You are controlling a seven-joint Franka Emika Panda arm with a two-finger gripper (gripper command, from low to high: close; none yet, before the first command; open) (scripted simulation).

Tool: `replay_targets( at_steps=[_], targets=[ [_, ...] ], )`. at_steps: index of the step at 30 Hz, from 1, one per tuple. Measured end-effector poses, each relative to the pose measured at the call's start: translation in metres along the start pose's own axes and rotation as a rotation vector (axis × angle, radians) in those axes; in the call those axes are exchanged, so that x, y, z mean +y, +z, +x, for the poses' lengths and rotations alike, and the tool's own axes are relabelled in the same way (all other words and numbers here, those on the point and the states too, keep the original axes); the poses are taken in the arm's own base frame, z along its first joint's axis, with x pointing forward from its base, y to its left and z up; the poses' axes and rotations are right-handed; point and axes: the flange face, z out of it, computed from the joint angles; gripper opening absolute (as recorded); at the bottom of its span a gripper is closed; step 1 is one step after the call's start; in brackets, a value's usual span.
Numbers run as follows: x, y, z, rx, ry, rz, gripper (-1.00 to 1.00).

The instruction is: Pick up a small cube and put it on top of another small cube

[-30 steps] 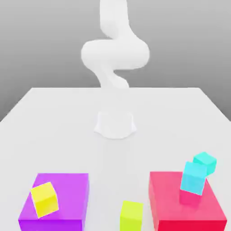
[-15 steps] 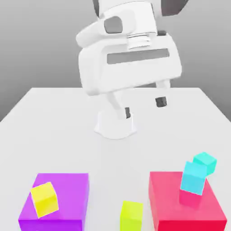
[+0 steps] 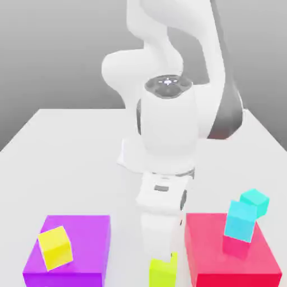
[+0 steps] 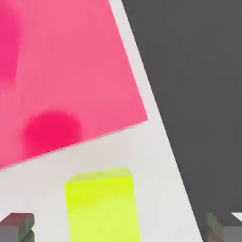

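The small lime cube [image 3: 163,273] sits on the white table at the front edge, between the purple and the pink-red blocks. My gripper [image 3: 161,253] hangs straight over it and covers its top in the exterior view. In the hand view the lime cube [image 4: 101,208] lies between my two dark fingertips [image 4: 17,227], which stand wide apart and hold nothing; the gripper [image 4: 120,228] is open. The turquoise cube [image 3: 255,200] is at the exterior view's right, just behind a lighter sky-blue cube [image 3: 241,221].
The sky-blue cube rests tilted on a big pink-red block [image 3: 232,260], which lies close beside the lime cube [image 4: 66,80]. A big purple block [image 3: 78,232] at the exterior view's left carries a yellow cube [image 3: 55,246]. The table edge [image 4: 163,142] runs near the lime cube.
The arm has swung from up near its base down to the table's front edge. The hand now points downward over the lime cube. The cubes have not moved.
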Motion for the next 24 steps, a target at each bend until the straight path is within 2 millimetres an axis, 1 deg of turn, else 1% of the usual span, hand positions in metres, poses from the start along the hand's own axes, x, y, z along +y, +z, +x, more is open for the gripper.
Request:
replay_targets(
  at_steps=[5,6,11,12,14,18,20,22,23,24],
  targets=[
    [0.000,0.060,-0.003,-0.014,-0.024,-0.006,0.00],
    [0.000,0.066,-0.003,-0.014,-0.024,-0.005,-1.00],
    [0.000,0.067,-0.004,-0.017,-0.024,-0.004,-1.00],
    [0.000,0.070,-0.004,-0.016,-0.024,-0.004,-1.00],
    [0.000,0.056,-0.003,-0.015,-0.026,-0.006,-1.00],
    [0.000,0.012,-0.002,-0.016,-0.024,-0.004,-1.00],
    [0.006,0.001,0.010,-0.023,-0.004,-0.001,-1.00],
    [0.012,-0.007,0.028,-0.033,0.018,0.003,-1.00],
    [0.009,-0.012,0.039,-0.040,0.011,0.009,-1.00],
    [-0.005,-0.017,0.054,-0.050,-0.025,0.020,-1.00]
  ],
)
